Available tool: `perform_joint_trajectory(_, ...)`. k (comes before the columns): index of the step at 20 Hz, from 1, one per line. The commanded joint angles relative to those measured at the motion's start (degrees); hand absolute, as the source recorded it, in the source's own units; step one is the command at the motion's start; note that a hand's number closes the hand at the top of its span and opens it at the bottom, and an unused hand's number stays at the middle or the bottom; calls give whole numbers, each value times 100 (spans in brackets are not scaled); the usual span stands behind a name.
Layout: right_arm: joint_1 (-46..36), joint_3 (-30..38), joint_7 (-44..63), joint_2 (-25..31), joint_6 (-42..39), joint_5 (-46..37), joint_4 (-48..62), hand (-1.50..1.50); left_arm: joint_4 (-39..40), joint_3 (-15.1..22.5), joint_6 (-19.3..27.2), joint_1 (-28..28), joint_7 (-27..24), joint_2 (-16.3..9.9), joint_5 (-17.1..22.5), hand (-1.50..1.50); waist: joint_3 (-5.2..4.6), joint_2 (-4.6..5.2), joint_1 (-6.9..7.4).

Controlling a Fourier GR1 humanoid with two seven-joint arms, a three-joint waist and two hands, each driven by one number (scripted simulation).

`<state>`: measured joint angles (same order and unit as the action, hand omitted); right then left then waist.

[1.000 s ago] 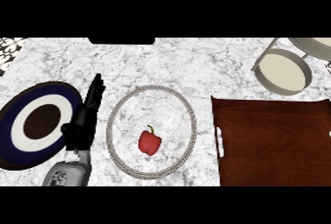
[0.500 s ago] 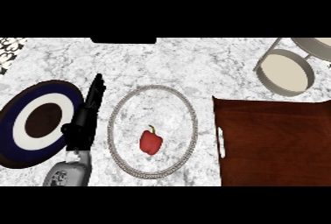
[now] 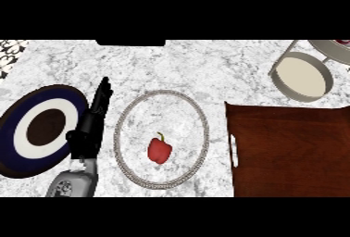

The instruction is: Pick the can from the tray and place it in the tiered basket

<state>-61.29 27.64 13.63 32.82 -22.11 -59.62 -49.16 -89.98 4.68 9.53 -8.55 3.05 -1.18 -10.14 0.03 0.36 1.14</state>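
Can: you won't find it on the brown tray (image 3: 294,152) at the right, nor anywhere else on the marble counter (image 3: 184,69). Tiered basket (image 3: 304,74) sits far right, its cream-floored tier in full view. Your left hand (image 3: 92,125) rests at near left, fingers straight and pointing away, holding nothing, between a navy-and-white plate (image 3: 41,129) and a clear plate (image 3: 162,139) carrying a red pepper (image 3: 159,150). Right hand is out of view.
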Motion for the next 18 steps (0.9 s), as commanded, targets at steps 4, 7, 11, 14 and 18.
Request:
perform_joint_trajectory(4, -318, 792, 72, -55, 555, 762, 454, -150, -8, 0, 4, -52, 108, -5, -41, 0, 1, -20, -34)
perform_joint_trajectory(7, -482, 1226, 207, 294, 773, 1039, 482, -150, 106, -106, -21, -82, -19, -7, 61, 0, -2, -22, -70)
perform_joint_trajectory(11, -299, 1580, 281, 941, 1114, 1100, 854, -150, 322, -248, -24, -86, -326, -59, 125, 0, -2, 0, -75)
perform_joint_trajectory(14, -20, 2111, 354, 1462, 810, 1510, 920, -150, 54, -208, -153, -3, -43, -166, 149, 0, 1, -36, -135)
perform_joint_trajectory(18, 605, 2866, -61, 1995, 453, 2157, 1117, -150, -29, -360, -156, -119, 177, -235, 227, 0, 7, -44, -211)
